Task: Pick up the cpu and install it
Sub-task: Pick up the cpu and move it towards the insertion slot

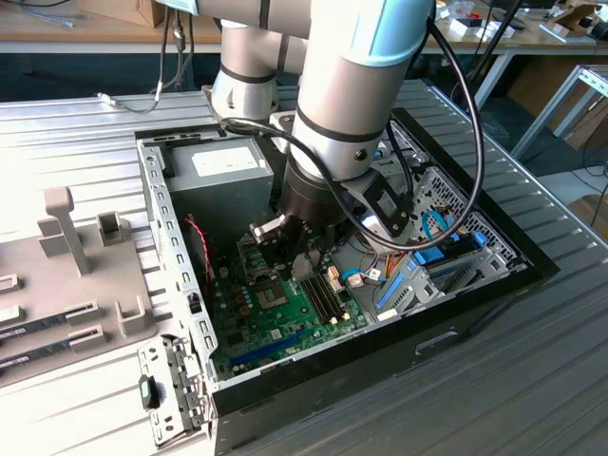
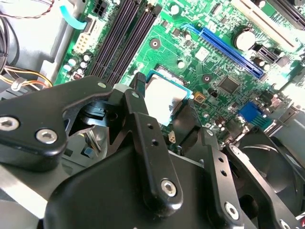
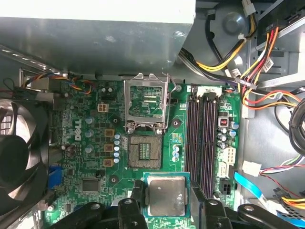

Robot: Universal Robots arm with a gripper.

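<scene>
The cpu [image 3: 165, 199], a small square chip with a silvery top and green rim, sits between my two black fingers [image 3: 137, 194], and the gripper [image 3: 167, 193] is shut on it. In the second wrist view the cpu [image 2: 163, 99] hangs just above the green motherboard [image 2: 214, 52]. The open socket [image 3: 145, 151] lies a short way beyond the chip, with its metal load plate [image 3: 145, 102] flipped up behind it. In the exterior view my gripper [image 1: 297, 263] reaches down inside the computer case [image 1: 456, 313], over the motherboard [image 1: 275, 323].
Dark memory slots [image 3: 202, 138] run beside the socket. A black fan [image 3: 16, 157] sits on the other side. The grey power supply [image 3: 95, 43] and bundles of coloured cables [image 3: 257, 71] crowd the case. A grey parts fixture [image 1: 66, 266] lies at the exterior view's left.
</scene>
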